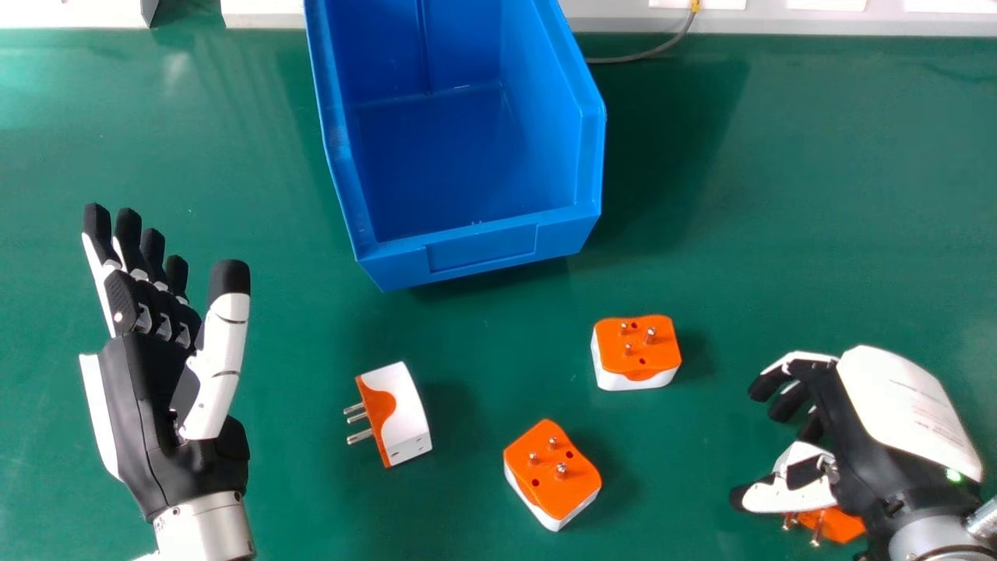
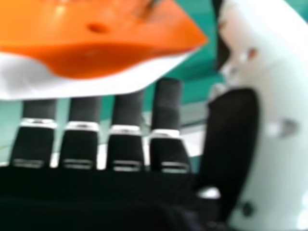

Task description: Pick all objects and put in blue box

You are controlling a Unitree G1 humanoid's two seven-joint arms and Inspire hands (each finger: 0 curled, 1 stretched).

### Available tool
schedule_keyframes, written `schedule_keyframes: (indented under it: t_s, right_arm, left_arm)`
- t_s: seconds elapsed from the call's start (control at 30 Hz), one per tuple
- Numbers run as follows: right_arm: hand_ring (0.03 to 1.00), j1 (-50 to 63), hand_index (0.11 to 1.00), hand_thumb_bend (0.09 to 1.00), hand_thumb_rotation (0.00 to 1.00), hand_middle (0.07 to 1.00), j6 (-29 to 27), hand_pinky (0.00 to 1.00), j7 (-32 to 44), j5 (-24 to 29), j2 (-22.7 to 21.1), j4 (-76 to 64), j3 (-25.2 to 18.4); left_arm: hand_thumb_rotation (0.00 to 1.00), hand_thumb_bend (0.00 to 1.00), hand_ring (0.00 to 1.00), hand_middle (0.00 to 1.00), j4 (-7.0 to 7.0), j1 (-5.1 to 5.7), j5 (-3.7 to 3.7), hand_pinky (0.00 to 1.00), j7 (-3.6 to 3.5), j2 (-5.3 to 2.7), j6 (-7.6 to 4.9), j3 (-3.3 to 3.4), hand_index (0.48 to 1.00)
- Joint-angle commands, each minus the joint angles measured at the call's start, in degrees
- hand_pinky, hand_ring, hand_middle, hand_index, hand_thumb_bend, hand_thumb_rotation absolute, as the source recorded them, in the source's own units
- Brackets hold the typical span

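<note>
In the head view the left hand [image 1: 156, 389] is upright at the left with straight fingers. At the lower right the right hand [image 1: 896, 421] is open, fingers loosely bent, above a partly hidden orange adapter [image 1: 841, 524]. The right hand view shows the right hand's [image 2: 127, 149] fingers close to an orange and white adapter [image 2: 91, 62], not closed round it. Two more adapters, one [image 1: 635, 347] right of centre and one [image 1: 551, 471] nearer, have pins up. Another adapter [image 1: 401, 413] lies on its side, pins pointing left. The blue box [image 1: 483, 248] stands at the back, its visible floor bare.
All of this is on a green table [image 1: 818, 218]. A grey cable [image 1: 642, 56] lies behind the box to the right, and white objects [image 1: 70, 14] line the back edge. The box's front wall stands between its interior and the adapters.
</note>
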Motion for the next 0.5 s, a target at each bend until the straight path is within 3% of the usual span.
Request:
schedule_keyframes:
  t_s: [0.0,0.47]
  right_arm:
    - [0.481,0.3,0.581,0.589,0.03,0.557,-0.8,0.35,-1.52,0.57,-0.09,-0.89,-0.64]
    - [0.441,0.96,0.54,0.554,0.01,0.521,-3.52,0.33,-4.22,2.7,-0.48,-0.28,-0.78]
  left_arm:
    - [0.38,0.63,1.0,1.0,-1.31,0.08,0.23,1.0,0.07,-1.71,-0.29,0.15,1.0]
    - [0.38,0.64,1.0,1.0,-1.25,0.41,-0.21,1.0,-0.43,-1.7,-0.33,0.1,1.0]
